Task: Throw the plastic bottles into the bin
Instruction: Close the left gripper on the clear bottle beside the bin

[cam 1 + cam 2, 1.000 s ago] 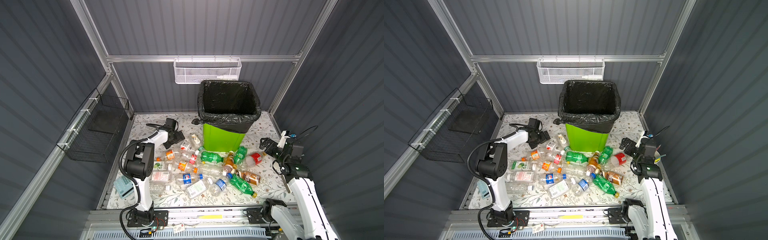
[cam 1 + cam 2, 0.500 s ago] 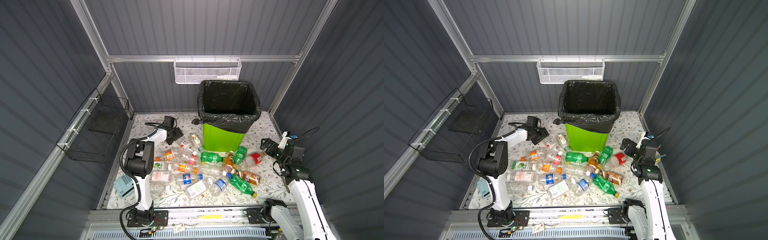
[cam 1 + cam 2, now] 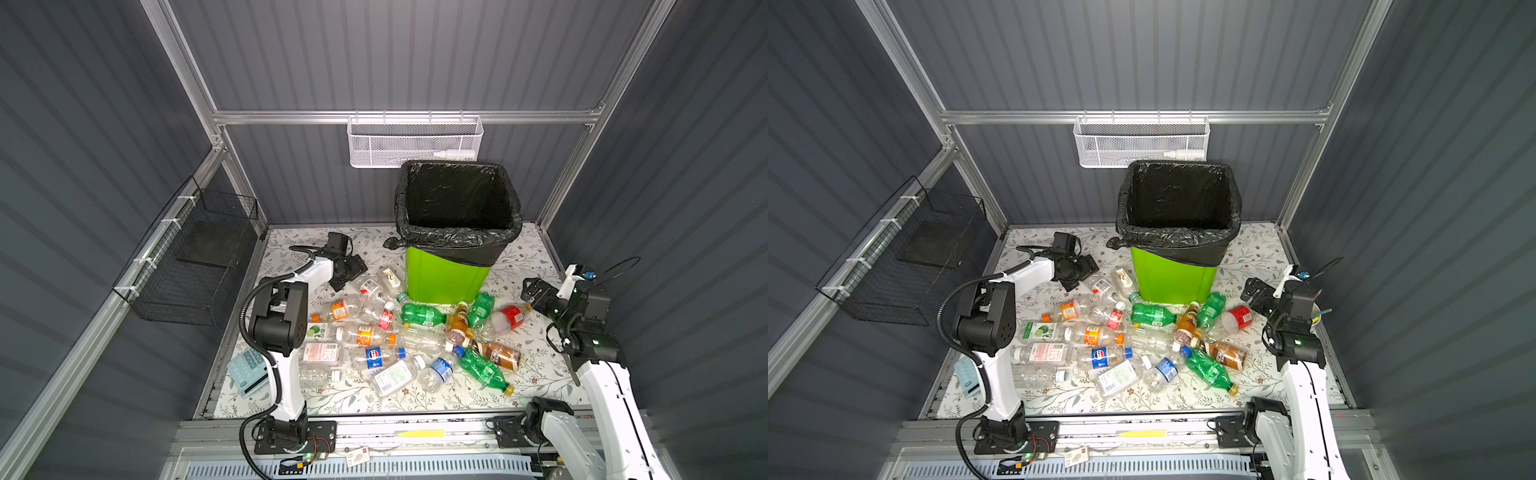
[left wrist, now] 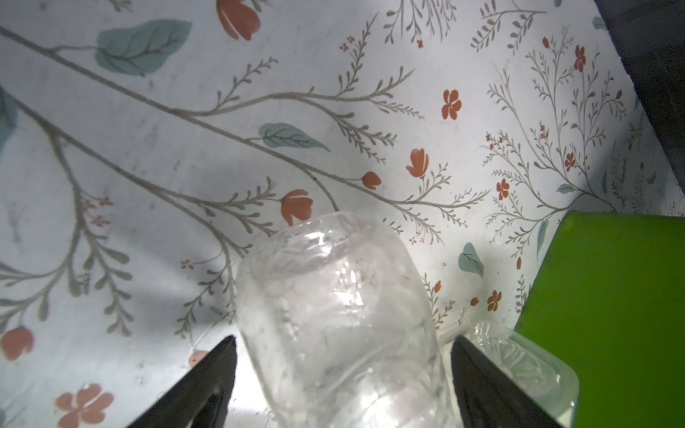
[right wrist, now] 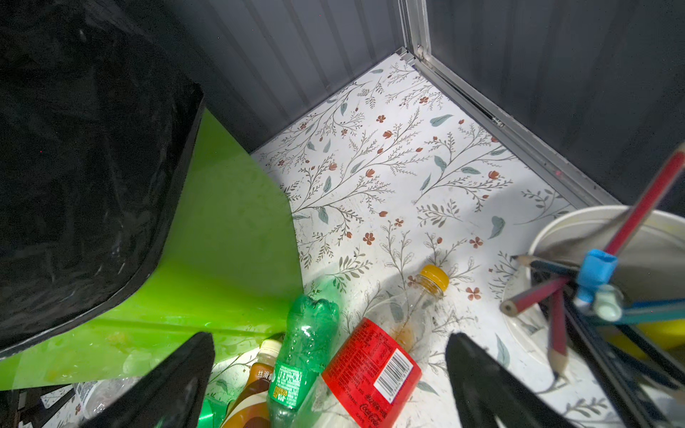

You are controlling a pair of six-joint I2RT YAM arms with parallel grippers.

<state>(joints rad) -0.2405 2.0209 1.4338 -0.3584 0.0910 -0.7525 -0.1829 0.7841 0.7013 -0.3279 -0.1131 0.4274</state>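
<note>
Right tool hangs with jaws wide apart above bottles strewn on the flowered surface; left tool, jaws apart, straddles a clear bottle lying near the green bin, which stands farther back, bag-lined.

Reaching low and forward with left gripper, jaws apart; holding right gripper raised, angled downward, jaws spread wide.

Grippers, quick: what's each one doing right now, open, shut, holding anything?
Left gripper: open, jaws either side of a clear bottle, not clamped on it.
Right gripper: open, empty, near the red-labelled bottle.
</note>
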